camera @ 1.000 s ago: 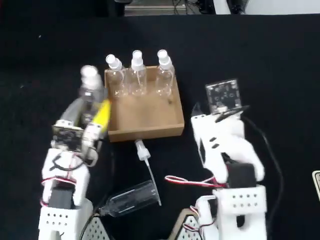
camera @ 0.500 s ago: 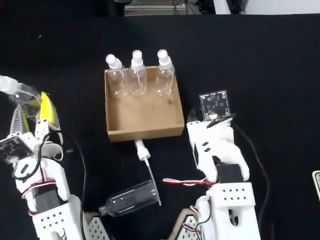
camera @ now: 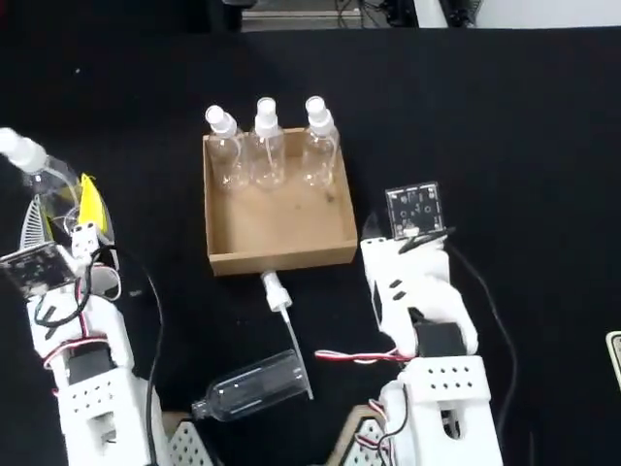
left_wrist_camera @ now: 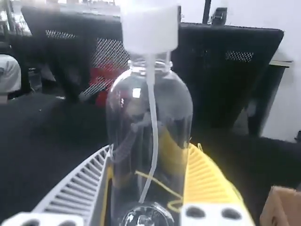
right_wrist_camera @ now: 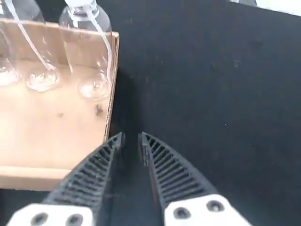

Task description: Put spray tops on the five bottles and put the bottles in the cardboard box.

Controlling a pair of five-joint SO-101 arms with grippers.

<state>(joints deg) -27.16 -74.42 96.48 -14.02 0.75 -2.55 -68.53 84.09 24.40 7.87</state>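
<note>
A clear bottle (camera: 49,180) with a white spray top is held at the far left, well away from the cardboard box (camera: 281,258). My left gripper (camera: 60,199) is shut on it, and its white and yellow fingers (left_wrist_camera: 207,179) press the bottle (left_wrist_camera: 150,132) from both sides. Three capped bottles (camera: 267,146) stand along the box's back wall. In front of the box lie a loose spray top (camera: 279,299) and an uncapped bottle (camera: 257,383) on its side. My right gripper (camera: 367,229) sits by the box's right front corner (right_wrist_camera: 112,84). Its fingers (right_wrist_camera: 131,137) are nearly together and hold nothing.
Black cloth covers the table. Open cloth lies right of the box and behind it. A pale object (camera: 614,351) pokes in at the right edge. Both arm bases stand at the near edge, with a red and white cable (camera: 359,354) between the lying bottle and the right arm.
The left arm has swung its bottle from beside the box's left wall out to the far left. The right arm has shifted slightly toward the box corner.
</note>
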